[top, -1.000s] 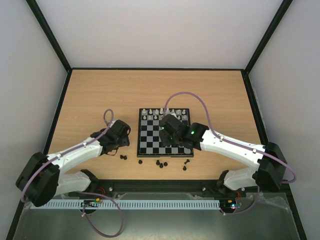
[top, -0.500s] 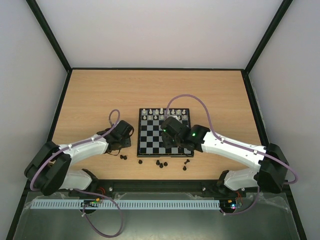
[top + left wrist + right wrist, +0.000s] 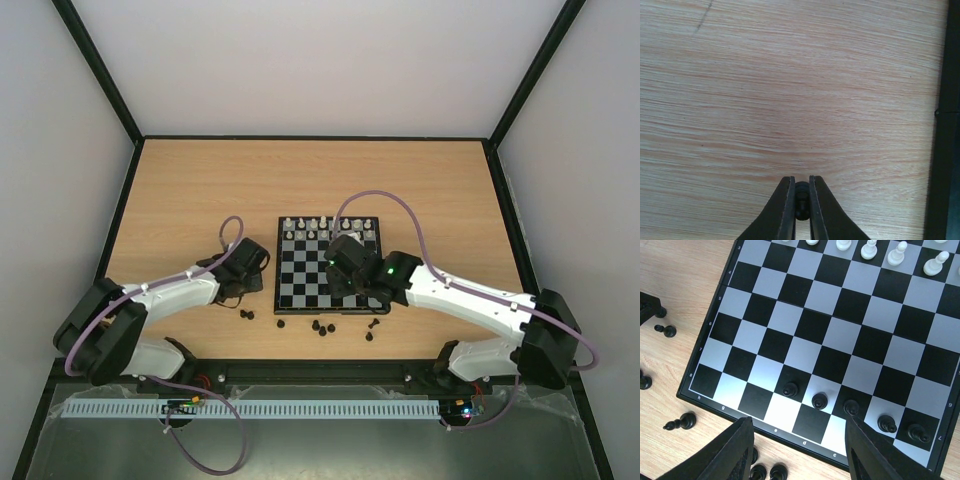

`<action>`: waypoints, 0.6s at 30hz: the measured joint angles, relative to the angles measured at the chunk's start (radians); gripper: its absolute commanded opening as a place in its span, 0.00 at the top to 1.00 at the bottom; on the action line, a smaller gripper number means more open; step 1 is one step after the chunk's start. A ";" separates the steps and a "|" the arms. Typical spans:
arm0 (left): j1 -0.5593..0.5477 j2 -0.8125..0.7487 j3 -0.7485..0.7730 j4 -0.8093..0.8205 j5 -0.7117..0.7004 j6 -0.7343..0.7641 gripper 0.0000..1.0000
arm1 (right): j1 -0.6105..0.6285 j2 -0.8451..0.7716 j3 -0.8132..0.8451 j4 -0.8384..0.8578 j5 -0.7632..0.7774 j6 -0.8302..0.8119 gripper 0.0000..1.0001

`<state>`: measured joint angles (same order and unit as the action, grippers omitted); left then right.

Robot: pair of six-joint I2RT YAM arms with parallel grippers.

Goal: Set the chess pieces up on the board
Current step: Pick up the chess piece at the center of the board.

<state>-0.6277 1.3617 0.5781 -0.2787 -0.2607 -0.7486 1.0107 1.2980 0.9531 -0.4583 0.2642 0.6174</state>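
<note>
Shut since 1 second ago, left gripper [image 3: 801, 179] pinches a tiny black piece [image 3: 801, 202]: likely light, slippery, hold mid-body; right gripper [image 3: 797, 429] spread, empty.

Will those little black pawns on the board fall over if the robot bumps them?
Probably. The pawns are tiny and narrow, smaller than a square, so a nudge could tip them. A toppled piece on the table lies on its side; being round, it might roll. They seem light: the left gripper holds a black piece by fingertips alone.
</note>
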 measured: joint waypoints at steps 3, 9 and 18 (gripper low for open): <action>0.000 -0.001 0.011 -0.018 -0.007 0.001 0.98 | -0.003 -0.022 -0.008 0.000 0.004 0.000 0.49; 0.000 -0.055 0.063 -0.088 -0.011 0.008 0.98 | -0.003 -0.051 -0.011 -0.001 0.006 0.000 0.49; -0.115 -0.122 0.211 -0.177 -0.006 0.016 0.98 | -0.006 -0.101 -0.011 -0.027 0.027 0.000 0.49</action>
<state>-0.7429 1.2392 0.7895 -0.4553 -0.2672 -0.7322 1.0050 1.1965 0.9417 -0.4850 0.2913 0.6170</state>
